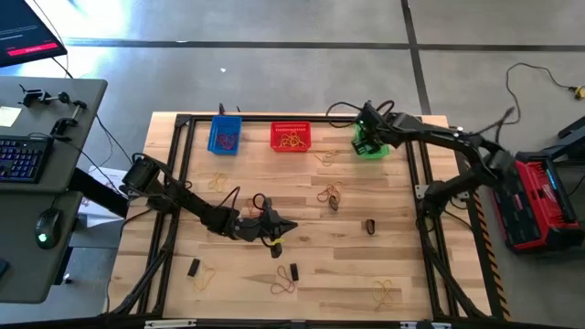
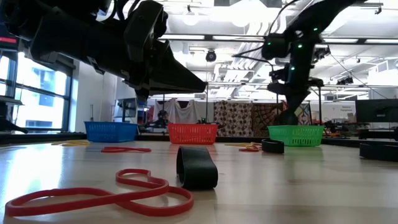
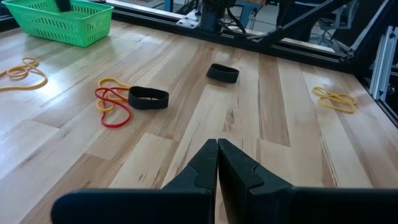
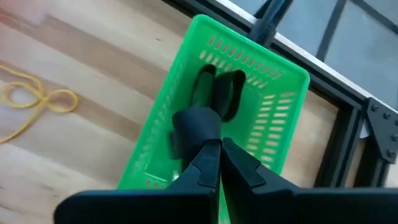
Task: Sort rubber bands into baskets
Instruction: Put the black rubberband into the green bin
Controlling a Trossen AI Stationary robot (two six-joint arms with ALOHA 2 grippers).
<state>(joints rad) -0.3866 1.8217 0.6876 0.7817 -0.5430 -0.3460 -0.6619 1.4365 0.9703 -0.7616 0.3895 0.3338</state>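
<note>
From above, your right gripper hangs over the green basket at the surface's far edge, beside the red basket and blue basket. Your left gripper waits mid-surface.

Left wrist: its jaws are clenched, empty.

Right wrist: jaws grasp a thick dark band above the basket, apparently for dropping beside another dark band.

Both hands pinched closed.
</note>
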